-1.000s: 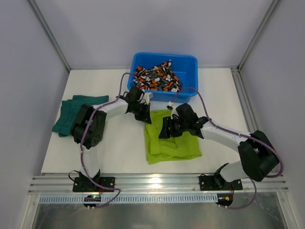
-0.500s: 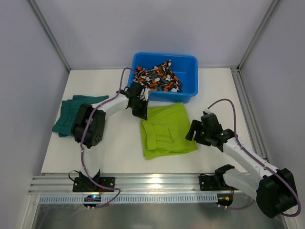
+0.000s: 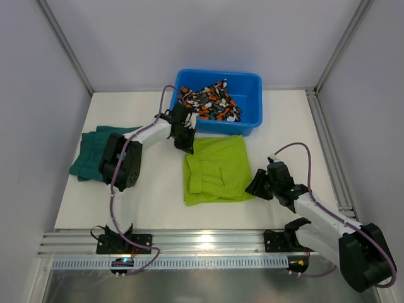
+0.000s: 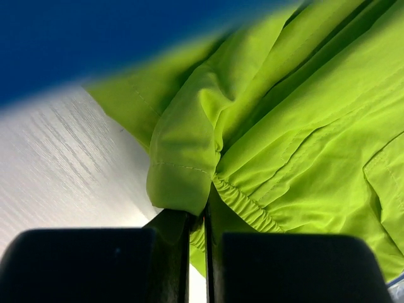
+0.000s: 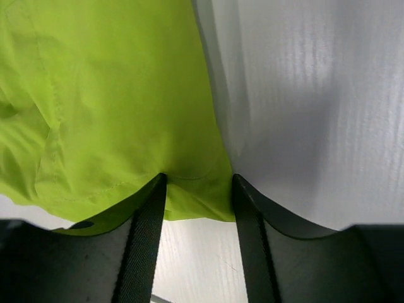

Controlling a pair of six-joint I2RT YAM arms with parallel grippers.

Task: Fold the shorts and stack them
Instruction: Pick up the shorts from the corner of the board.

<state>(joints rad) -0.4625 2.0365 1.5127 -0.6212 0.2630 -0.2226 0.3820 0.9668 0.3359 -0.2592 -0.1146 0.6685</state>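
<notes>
The lime yellow-green shorts (image 3: 218, 167) lie spread flat on the white table, just in front of the blue tub. My left gripper (image 3: 184, 142) is shut on their far left waistband corner, seen close in the left wrist view (image 4: 205, 211) with the cloth (image 4: 303, 126) bunched between the jaws. My right gripper (image 3: 255, 185) is open at the shorts' near right corner; in the right wrist view (image 5: 196, 183) the cloth's corner (image 5: 107, 95) lies between the spread fingers. The dark teal-green shorts (image 3: 95, 150) lie folded at the left. The camouflage shorts (image 3: 208, 103) lie crumpled in the tub.
The blue plastic tub (image 3: 252, 80) stands at the back centre, close behind my left gripper. Grey enclosure walls surround the table. A metal rail (image 3: 202, 243) runs along the near edge by the arm bases.
My right arm has drawn back from over the lime shorts to their near right corner. The shorts now lie flatter and shifted slightly left. My left gripper has barely moved.
</notes>
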